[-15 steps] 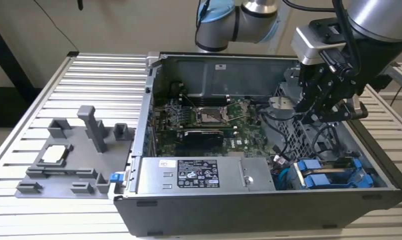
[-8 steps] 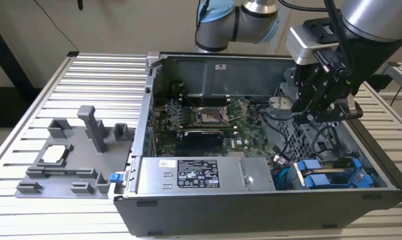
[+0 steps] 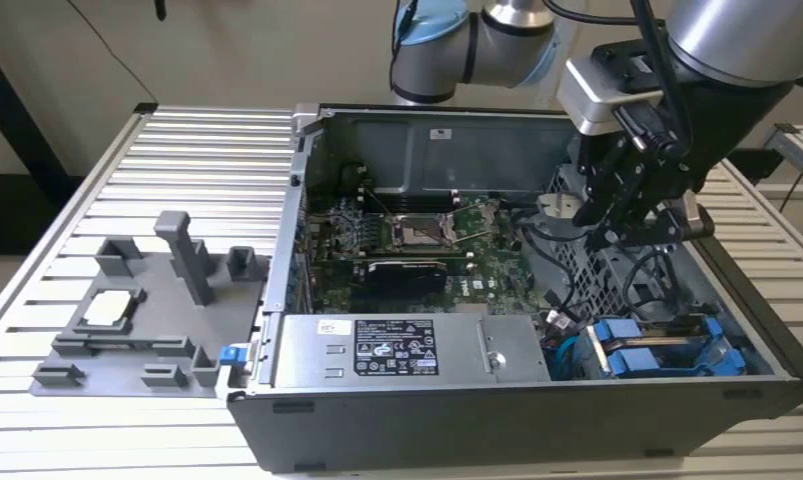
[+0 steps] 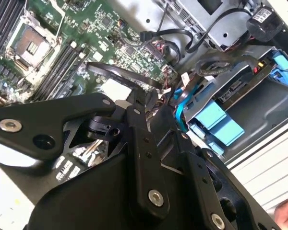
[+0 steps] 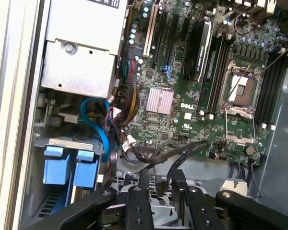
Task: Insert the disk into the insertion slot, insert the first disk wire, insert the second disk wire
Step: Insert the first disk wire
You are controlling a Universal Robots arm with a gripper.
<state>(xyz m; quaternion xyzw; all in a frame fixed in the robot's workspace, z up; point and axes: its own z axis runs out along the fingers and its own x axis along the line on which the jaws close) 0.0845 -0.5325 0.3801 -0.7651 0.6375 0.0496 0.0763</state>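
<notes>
Disk (image 3: 655, 350) sat in the slot (image 5: 67, 143) at lower right of the exterior view, blue carrier tabs facing out, so step one looked done. Wire steps looked unfinished. A black wire (image 5: 182, 151) arched loose over the board (image 3: 415, 235), its end running up to the gripper (image 3: 635, 230). A blue wire (image 5: 98, 120) curved down beside the disk; plugged or not, could not tell. Arm (image 3: 735, 40) stood at upper right, wrist pointed down into the case (image 3: 374, 430), gripper over the perforated metal panel, away from the disk. Grip state could not be told: clenched on the black wire or released.
</notes>
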